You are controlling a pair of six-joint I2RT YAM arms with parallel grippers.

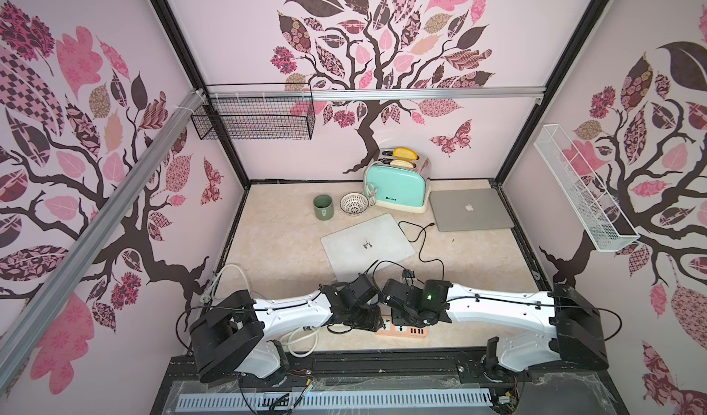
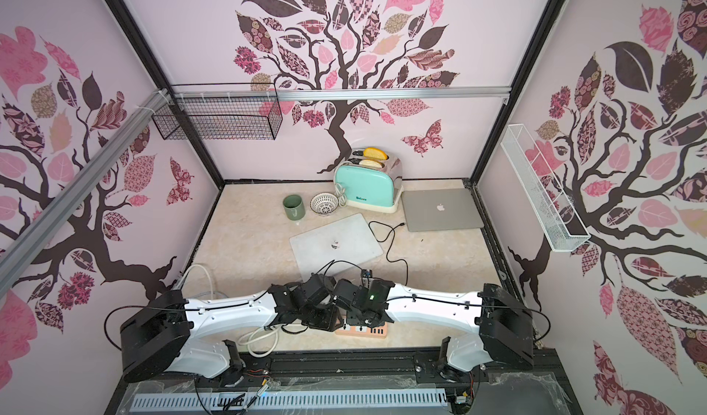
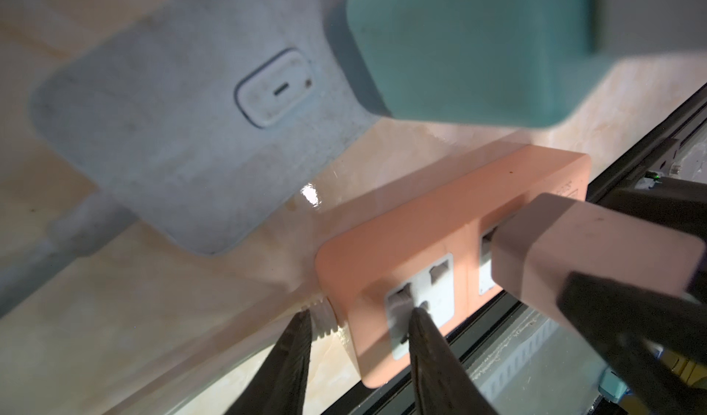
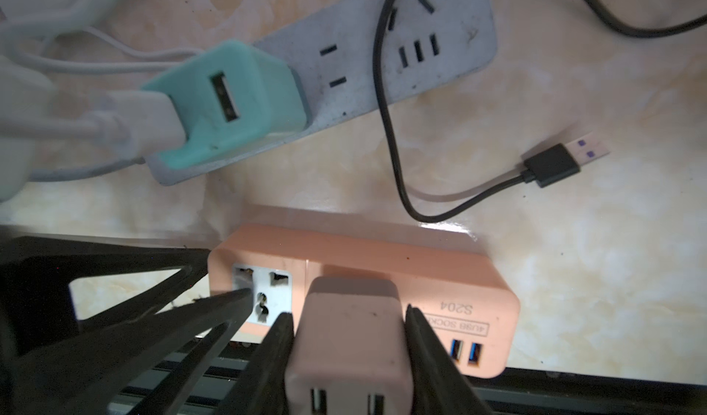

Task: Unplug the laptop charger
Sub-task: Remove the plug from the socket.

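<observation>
One pink charger (image 4: 350, 340) sits clamped in R gripper (image 4: 348, 313), held above pwr strip (image 4: 459, 287).

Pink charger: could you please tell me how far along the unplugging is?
Done: right fingers clamp the pink charger on both sides; left fingers press on the orange power strip. In hand: lifting the charger away. Left: the charger is out of the strip, but it has yet to be set down.

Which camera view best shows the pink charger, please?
The right wrist view: the pink charger sits centred between the right gripper fingers. The left wrist view shows only one side; in both top views it is hidden.
</observation>
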